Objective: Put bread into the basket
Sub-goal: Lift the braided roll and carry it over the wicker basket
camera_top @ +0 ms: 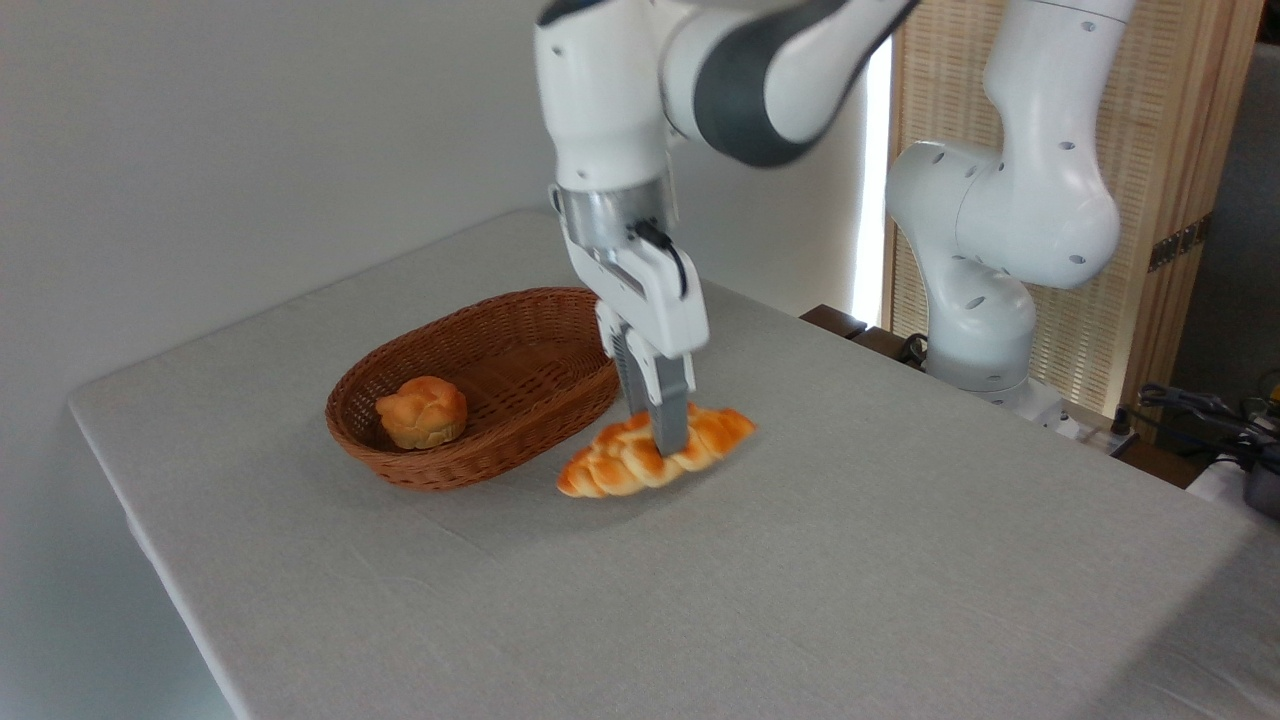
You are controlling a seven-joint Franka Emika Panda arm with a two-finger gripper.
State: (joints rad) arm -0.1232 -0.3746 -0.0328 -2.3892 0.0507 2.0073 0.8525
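Note:
The bread [610,465], a golden braided loaf with pointed ends, hangs in my gripper just above the grey table, right of the basket's front wall. My gripper [653,432] comes straight down on the loaf's middle, with one finger [671,425] against its near side and the other behind it, so it is shut on the bread. The loaf is held clear of the table, with its shadow on the cloth below it. The basket [560,410], oval brown wicker with low flared sides, stands to the left of the loaf, very close to it.
A small round knotted bun [421,411] sits in the basket's left end; the rest of its floor is bare. The robot's base [985,310] stands behind the table's right edge. Cables and gear [1225,420] lie at far right.

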